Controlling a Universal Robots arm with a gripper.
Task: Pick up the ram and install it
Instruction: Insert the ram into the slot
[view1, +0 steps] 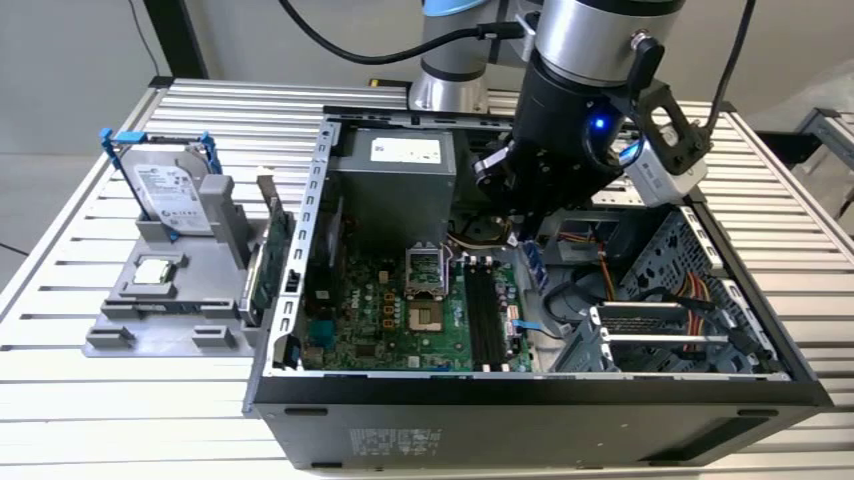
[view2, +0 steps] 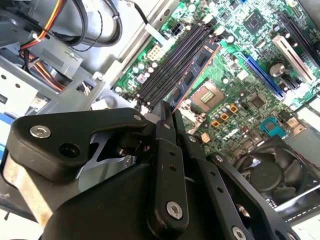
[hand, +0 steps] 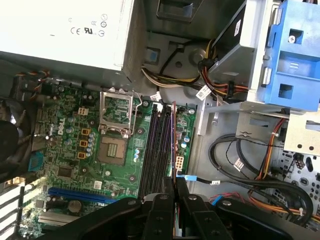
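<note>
1. Case (view1: 534, 400) lies open, and my claw (view2: 167, 114) hangs inside it over the board (hand: 65, 150).
2. Slots (hand: 155, 145) run along the board's edge nearest the drive-bay side.
3. Ram (view2: 196, 67) is pinched near its middle in my claw. Its long axis stretches out on both sides of the claw, parallel to the slots and right by them. It is not seated.
</note>
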